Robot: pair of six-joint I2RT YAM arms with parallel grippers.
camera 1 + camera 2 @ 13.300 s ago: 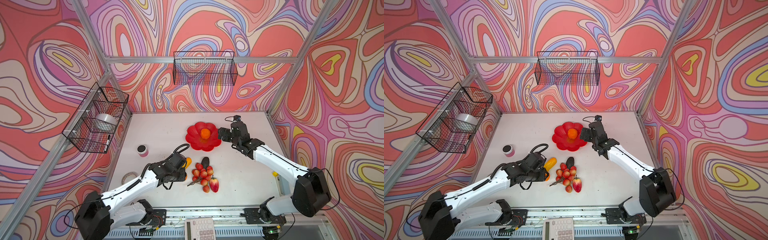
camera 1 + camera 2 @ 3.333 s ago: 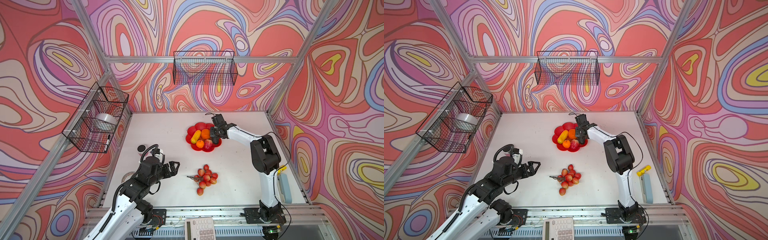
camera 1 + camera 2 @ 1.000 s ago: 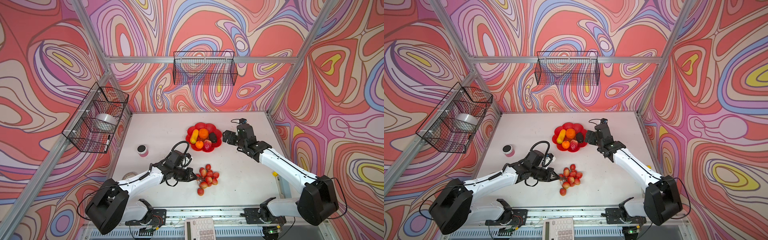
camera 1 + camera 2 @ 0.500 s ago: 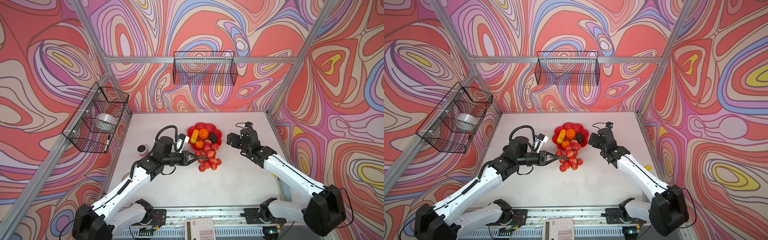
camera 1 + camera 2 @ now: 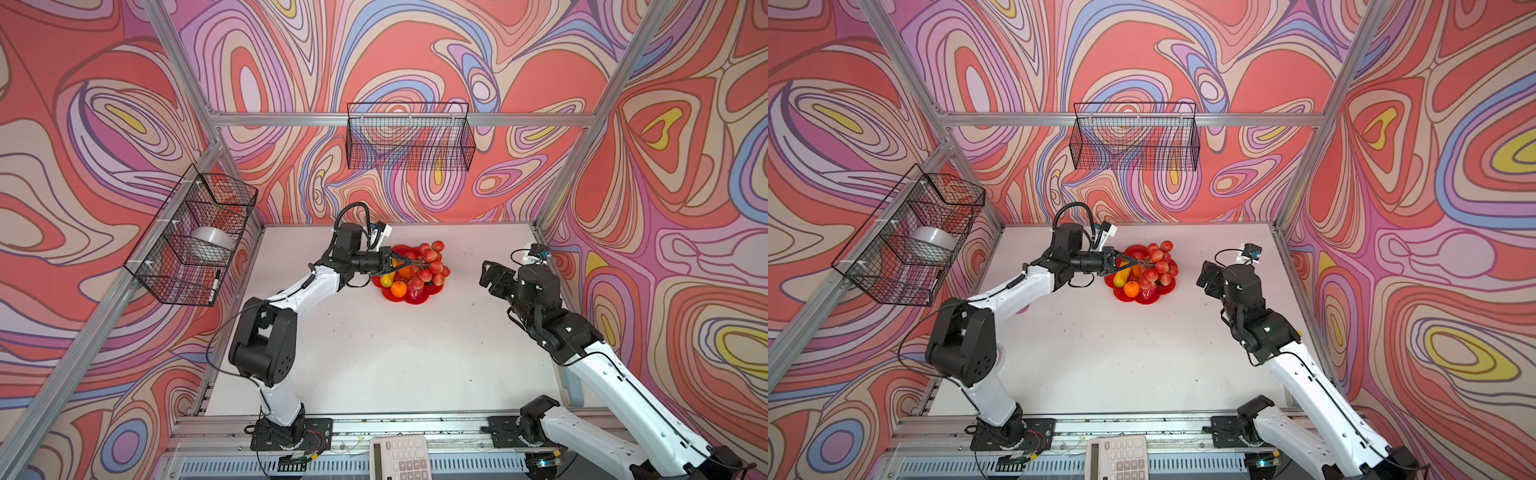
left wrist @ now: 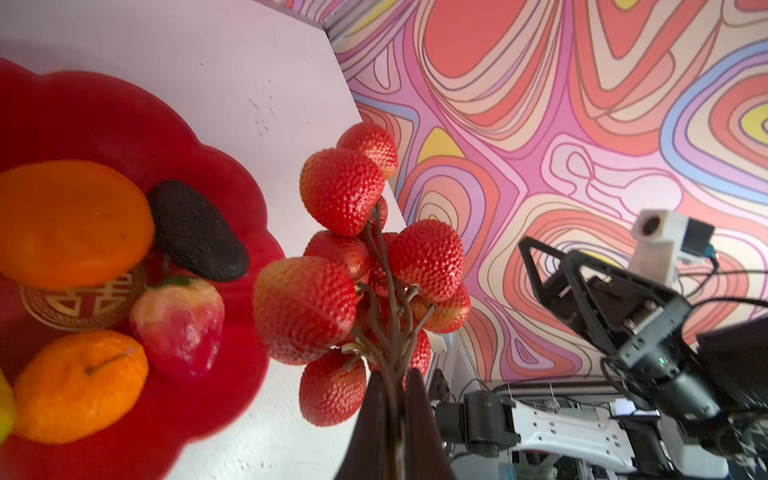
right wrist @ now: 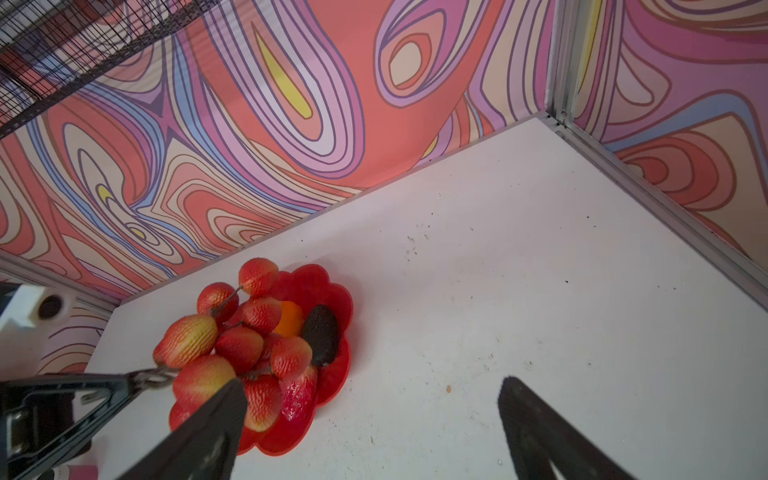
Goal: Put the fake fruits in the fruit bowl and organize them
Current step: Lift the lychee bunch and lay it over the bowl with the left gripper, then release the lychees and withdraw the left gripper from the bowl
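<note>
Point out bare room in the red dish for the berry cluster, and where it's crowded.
In the fruit bowl, the rim lobes beyond the large orange and dark oval are bare. Its middle is crowded: small orange, strawberry piece, oval and large orange sit close. The table between bowl and open right end effector is bare too.
</note>
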